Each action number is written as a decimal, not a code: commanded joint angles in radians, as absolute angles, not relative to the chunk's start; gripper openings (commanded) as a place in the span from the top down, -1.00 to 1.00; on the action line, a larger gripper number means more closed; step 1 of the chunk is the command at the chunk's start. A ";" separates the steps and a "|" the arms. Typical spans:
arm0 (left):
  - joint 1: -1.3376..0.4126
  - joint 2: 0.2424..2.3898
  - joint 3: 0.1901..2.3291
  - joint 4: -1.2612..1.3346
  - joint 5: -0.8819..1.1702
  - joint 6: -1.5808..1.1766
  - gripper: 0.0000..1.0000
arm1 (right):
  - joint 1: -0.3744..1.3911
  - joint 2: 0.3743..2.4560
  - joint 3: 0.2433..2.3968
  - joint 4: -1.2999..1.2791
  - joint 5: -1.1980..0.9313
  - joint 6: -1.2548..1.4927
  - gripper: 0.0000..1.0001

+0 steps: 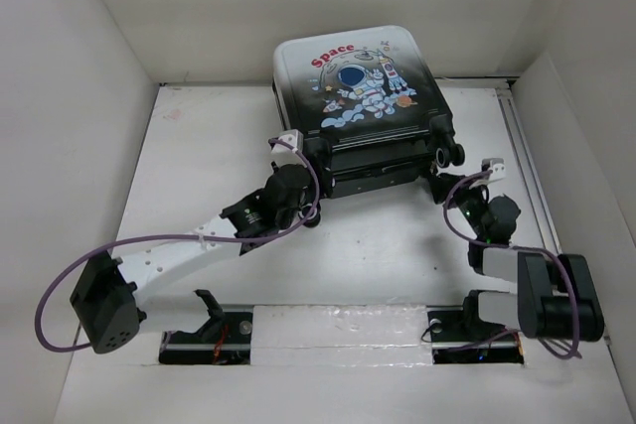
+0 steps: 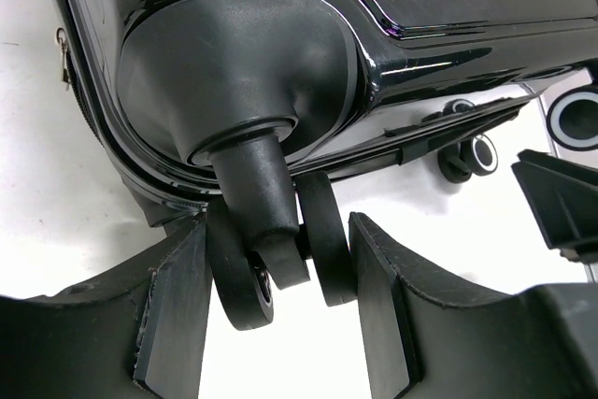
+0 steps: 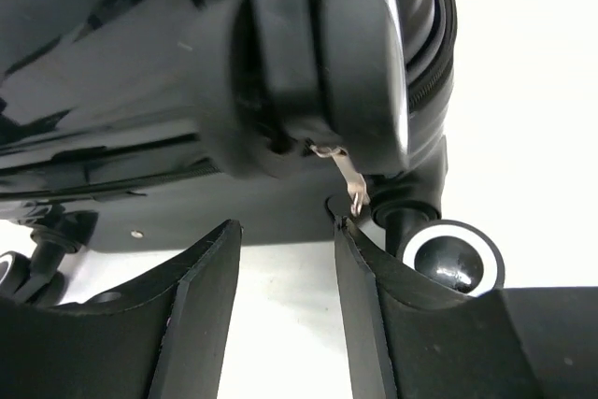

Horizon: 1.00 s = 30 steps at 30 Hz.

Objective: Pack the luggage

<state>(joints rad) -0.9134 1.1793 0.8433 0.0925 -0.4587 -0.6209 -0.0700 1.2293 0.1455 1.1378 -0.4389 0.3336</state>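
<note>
At the 12 o'clock end of the white table (image 1: pixel 378 245), seen from the top camera, the luggage (image 1: pixel 363 86) lies flat and closed. Its astronaut and red "Space" print faces up and its wheeled end points toward 6 o'clock, at the arms. White walls stand around the table.

The left gripper (image 1: pixel 314 168) is at the suitcase's 7 o'clock corner. In the left wrist view its fingers (image 2: pixel 177 306) stand partly spread around a black twin caster wheel (image 2: pixel 327 249) that hangs from the glossy black shell. One pad lies against one disc and the other pad meets the other disc, so the caster is pinched between them. More casters (image 2: pixel 476 151) show toward 3 o'clock along the same end, above the table.

The right gripper (image 1: pixel 444 183) is at the suitcase's 5 o'clock corner. In the right wrist view its fingers (image 3: pixel 201 315) are spread apart with only bare table showing between them. A metal zip pull (image 3: pixel 350 179) dangles from the zipper line, and its tip is just above the tip of the finger on the 3 o'clock side. Whether it touches that finger cannot be told. A white-ringed caster (image 3: pixel 453 259) sits just behind that finger.
</note>
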 commanded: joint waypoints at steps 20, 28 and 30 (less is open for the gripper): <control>-0.934 1.045 0.893 0.371 -0.264 -0.569 1.00 | -0.066 1.626 0.275 1.815 -0.516 0.368 0.01; -0.934 1.031 0.893 0.362 -0.255 -0.578 1.00 | -0.075 1.631 0.272 1.815 -0.463 0.331 -0.06; -0.934 1.017 0.893 0.362 -0.255 -0.578 1.00 | -0.075 1.631 0.281 1.815 -0.453 0.331 -0.06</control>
<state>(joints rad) -0.9058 1.1545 0.8421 0.0776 -0.4000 -0.6189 -0.0719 1.6283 0.2592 1.2907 -0.4805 0.3580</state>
